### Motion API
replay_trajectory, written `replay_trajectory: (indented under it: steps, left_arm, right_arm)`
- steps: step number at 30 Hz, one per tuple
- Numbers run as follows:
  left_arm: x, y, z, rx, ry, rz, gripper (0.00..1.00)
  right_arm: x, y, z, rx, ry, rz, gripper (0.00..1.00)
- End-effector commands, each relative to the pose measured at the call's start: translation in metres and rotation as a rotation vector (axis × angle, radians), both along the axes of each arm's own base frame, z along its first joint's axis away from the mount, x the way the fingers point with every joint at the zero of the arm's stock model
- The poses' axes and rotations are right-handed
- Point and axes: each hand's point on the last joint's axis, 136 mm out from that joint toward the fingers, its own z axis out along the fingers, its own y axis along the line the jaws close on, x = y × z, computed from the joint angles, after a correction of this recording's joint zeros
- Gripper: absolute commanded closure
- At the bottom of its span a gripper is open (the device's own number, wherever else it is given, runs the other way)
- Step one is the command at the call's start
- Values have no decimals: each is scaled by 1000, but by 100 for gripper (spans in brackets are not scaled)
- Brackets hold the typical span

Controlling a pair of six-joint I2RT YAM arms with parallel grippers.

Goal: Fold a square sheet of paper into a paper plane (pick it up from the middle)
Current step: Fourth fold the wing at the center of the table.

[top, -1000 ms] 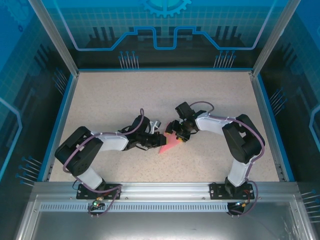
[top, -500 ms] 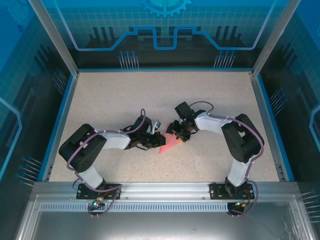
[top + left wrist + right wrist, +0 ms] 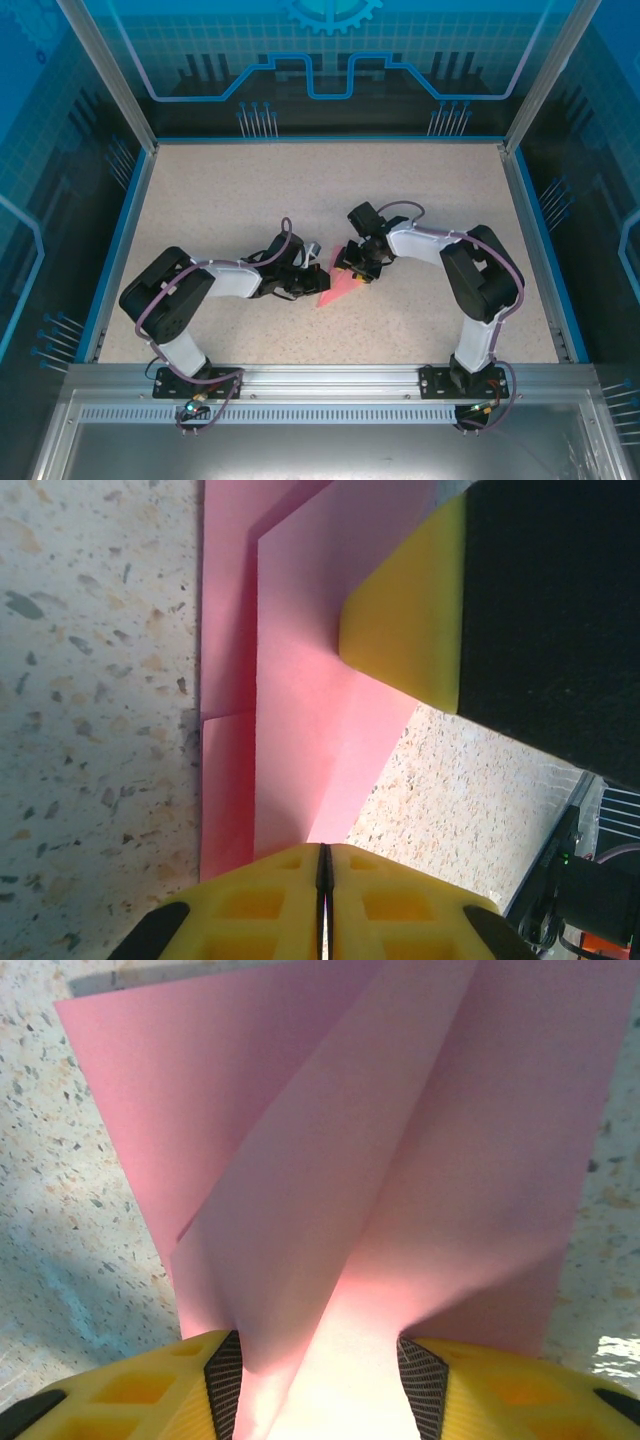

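Observation:
The pink paper plane [image 3: 336, 287] lies on the table between my two arms, folded to a point at the near left. My left gripper [image 3: 314, 274] comes at it from the left. In the left wrist view the left gripper [image 3: 323, 858] is shut on the plane's [image 3: 300, 690] raised edge, with a dark line and a pale sliver in the slit. One of the right gripper's yellow fingertips [image 3: 405, 620] rests on the paper beyond. My right gripper [image 3: 355, 268] reaches in from the right. Its jaws [image 3: 320, 1385] stand apart, with the plane's [image 3: 350, 1110] raised centre fold between them.
The speckled table [image 3: 330, 190] is ringed by a blue rim and the cage's frame posts. The metal base rail [image 3: 330, 385] runs along the near edge.
The right gripper's jaws have drawn closer together around the paper's fold. The left gripper has tightened slightly on the edge. Both arms have barely shifted.

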Motion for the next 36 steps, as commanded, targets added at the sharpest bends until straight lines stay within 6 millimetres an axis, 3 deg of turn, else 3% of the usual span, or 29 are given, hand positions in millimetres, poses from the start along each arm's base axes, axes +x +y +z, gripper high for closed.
replay_trajectory:
  steps: [1,6,14,24,36]
  left_arm:
    - [-1,1,-5,26,4,-13,89]
    - [0,1,0,25,-6,-16,88]
    - [9,-5,24,-18,-54,-15,87]
    - [13,-11,20,-30,-46,-22,87]
    - [13,-4,1,30,-14,-7,88]
  right_arm:
    - [-42,-37,-50,-204,167,15,49]
    - [-42,-36,-51,-213,177,28,51]
    - [-44,-33,-58,-218,205,44,50]
    - [-45,-29,-63,-222,228,55,46]
    - [-46,-30,-65,-232,235,61,45]
